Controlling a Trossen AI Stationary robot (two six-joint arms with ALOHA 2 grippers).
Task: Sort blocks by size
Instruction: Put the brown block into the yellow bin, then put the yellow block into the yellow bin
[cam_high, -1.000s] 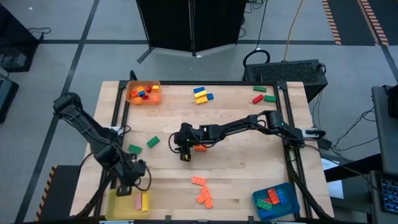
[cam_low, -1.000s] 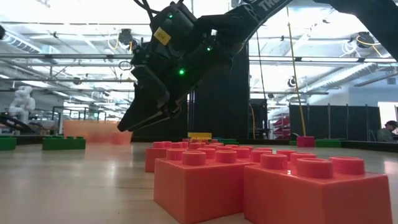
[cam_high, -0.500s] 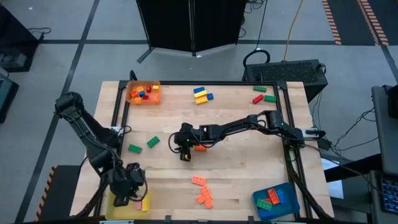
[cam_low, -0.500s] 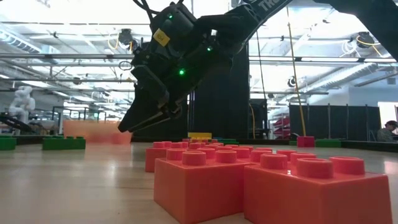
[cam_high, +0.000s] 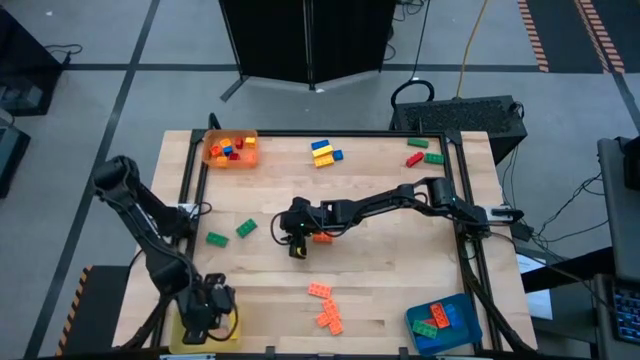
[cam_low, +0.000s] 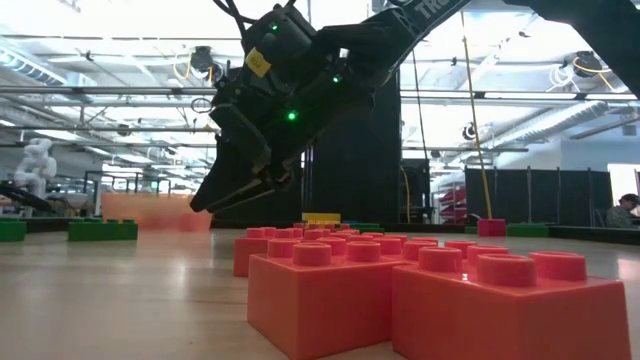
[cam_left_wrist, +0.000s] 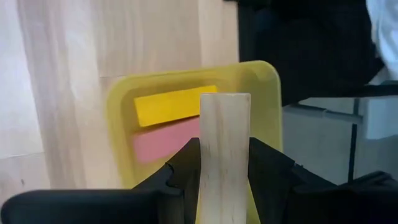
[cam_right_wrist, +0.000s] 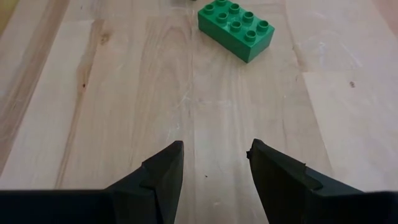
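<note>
My left gripper (cam_high: 203, 318) hangs over the yellow tray (cam_left_wrist: 118, 106) at the table's near left corner, shut on a pale wood-coloured bar (cam_left_wrist: 225, 121). A yellow bar (cam_left_wrist: 174, 106) and a pink bar (cam_left_wrist: 163, 140) lie flat in that tray. My right gripper (cam_high: 297, 248) stands open above the table's middle, slanting down, with bare wood between its fingers (cam_right_wrist: 216, 158). An orange brick (cam_high: 322, 238) lies beside it. A green brick (cam_right_wrist: 236, 23) lies ahead of it, and a second green brick (cam_high: 216, 238) lies farther left. My left gripper pinches the pale bar's two long sides (cam_left_wrist: 224, 163) between its two fingers. The bar lies along the fingers and sticks out past their tips. It is lifted clear, its free end (cam_left_wrist: 225, 99) above the bars in the yellow tray.
An orange tray (cam_high: 231, 150) with small bricks stands at the far left, a blue tray (cam_high: 443, 322) with bricks at the near right. Loose orange bricks (cam_high: 323, 305) lie near the front, yellow and blue ones (cam_high: 323, 152) at the back, red and green ones (cam_high: 423, 152) far right.
My left gripper has gone toward the table's near edge and a little down, carrying the pale bar over the yellow tray, where it now covers the tray's bars in the high view. My right gripper has kept still.
</note>
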